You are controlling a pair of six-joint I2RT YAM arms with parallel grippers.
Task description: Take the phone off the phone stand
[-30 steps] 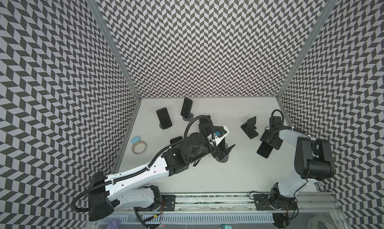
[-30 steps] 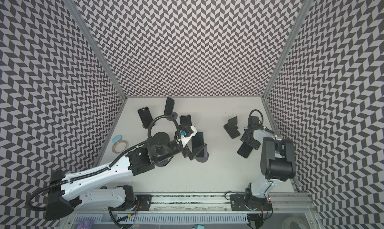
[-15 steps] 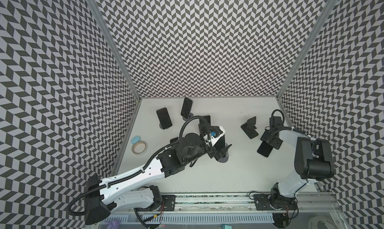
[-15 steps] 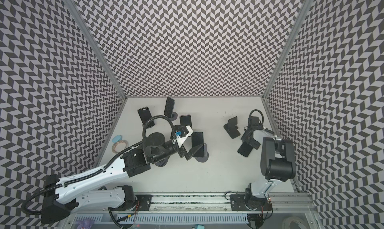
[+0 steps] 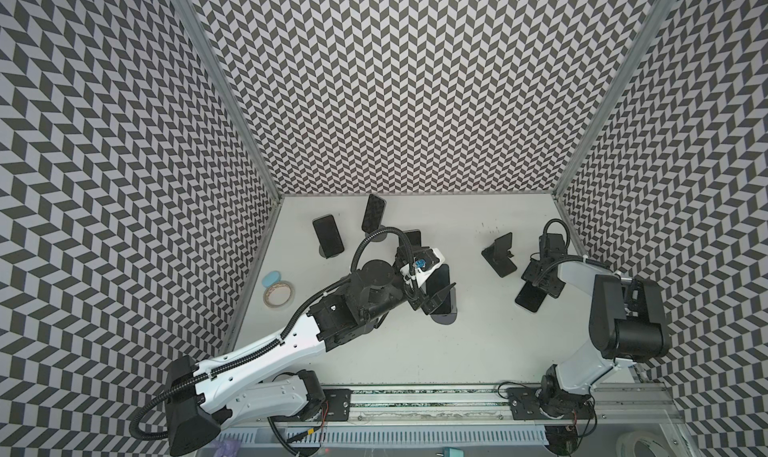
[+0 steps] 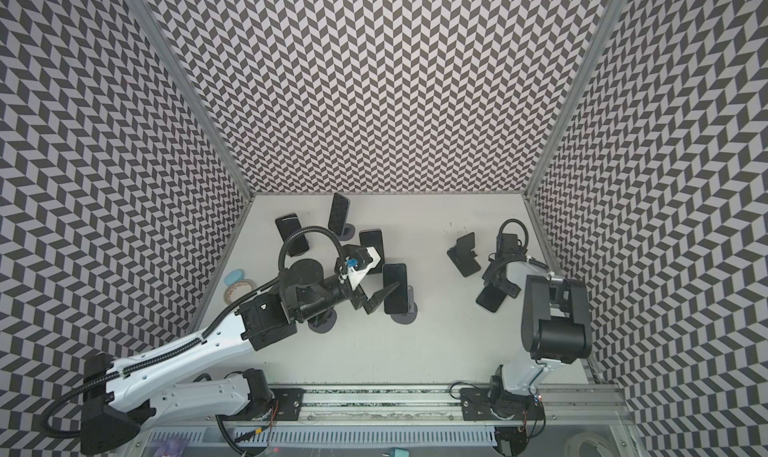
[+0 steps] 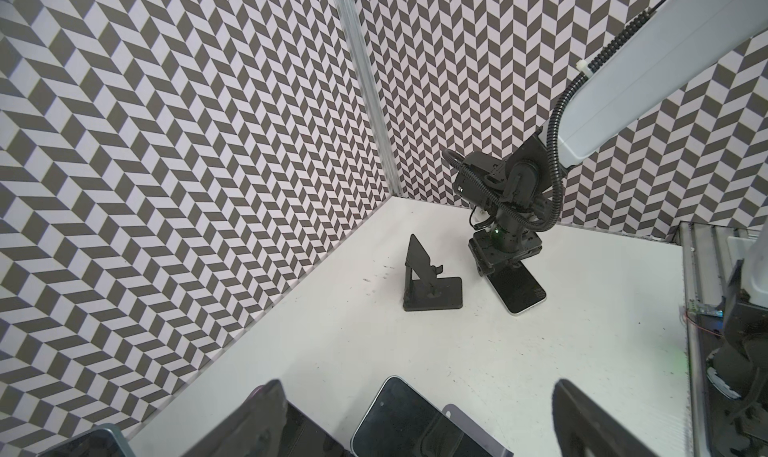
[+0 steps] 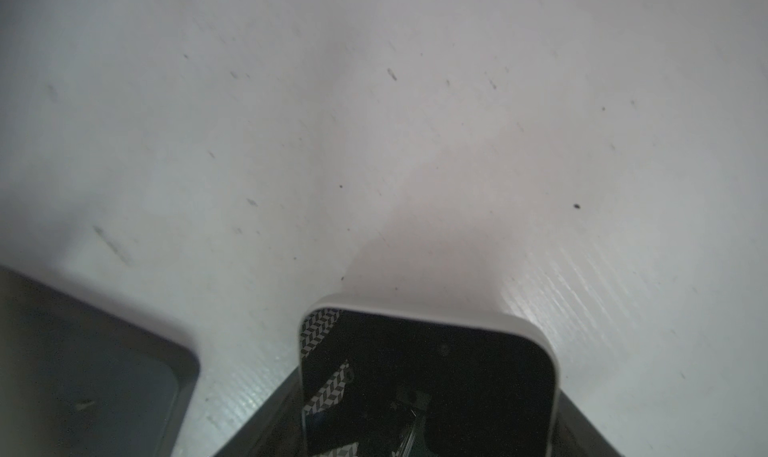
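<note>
The phone (image 6: 395, 273) is leaning upright on its round-footed stand (image 6: 405, 318), well apart from the empty stand (image 5: 500, 259), on that stand's left-arm side. The left gripper (image 7: 415, 396) is hovering at the phone with its jaws spread wide. In the left wrist view a finger (image 7: 266, 417) is showing on either flank of the phone, with a clear gap on each side. In both top views one finger is crossing in front of the phone's face, and whether it is touching is hard to tell.

The flat phone (image 5: 530, 303) is lying screen up on the table (image 5: 478, 351), just beside the empty stand, on the side away from the phone. The right gripper (image 7: 500, 268) is bearing down on the flat phone's end nearer the empty stand. In the right wrist view its fingers are hugging both long edges with no gap, so it is clamping the flat phone.

Other phones (image 5: 328, 237) are sitting propped up beyond the phone, farther from the empty stand. A tape roll (image 5: 279, 296) and a blue disc (image 5: 272, 277) are lying farther still, touching each other.
</note>
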